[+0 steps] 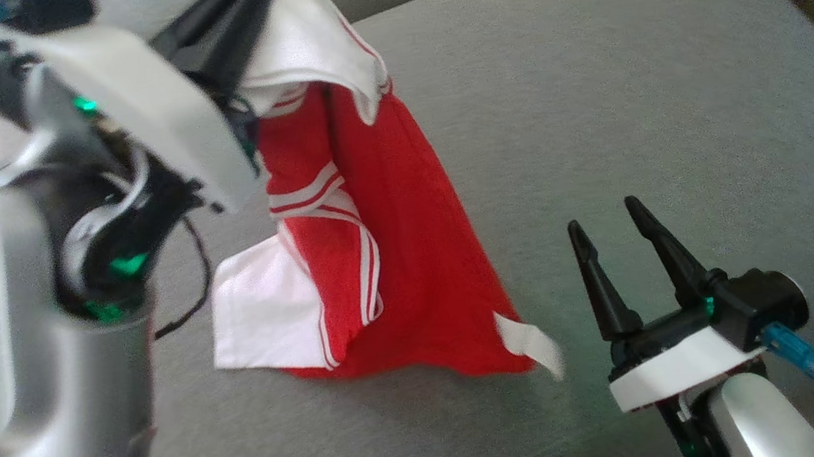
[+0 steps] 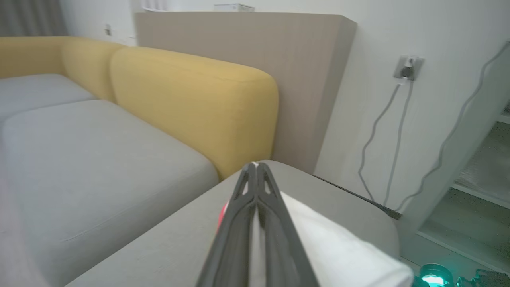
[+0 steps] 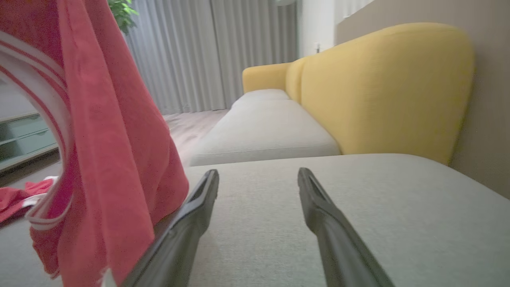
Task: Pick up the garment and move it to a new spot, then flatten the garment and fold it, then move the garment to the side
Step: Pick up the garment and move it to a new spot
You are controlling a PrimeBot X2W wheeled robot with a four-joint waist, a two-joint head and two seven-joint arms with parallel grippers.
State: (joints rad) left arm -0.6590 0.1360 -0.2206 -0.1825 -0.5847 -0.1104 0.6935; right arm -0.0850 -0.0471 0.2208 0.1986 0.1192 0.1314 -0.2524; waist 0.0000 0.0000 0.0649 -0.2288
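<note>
left end effector raised high, jaws clamped tight; right end effector low, jaws wide apart, empty.

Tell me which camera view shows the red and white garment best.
Head view: the garment hangs nearly whole from the left gripper. Left wrist shows a white fold between the fingers; right wrist, a red side.
</note>
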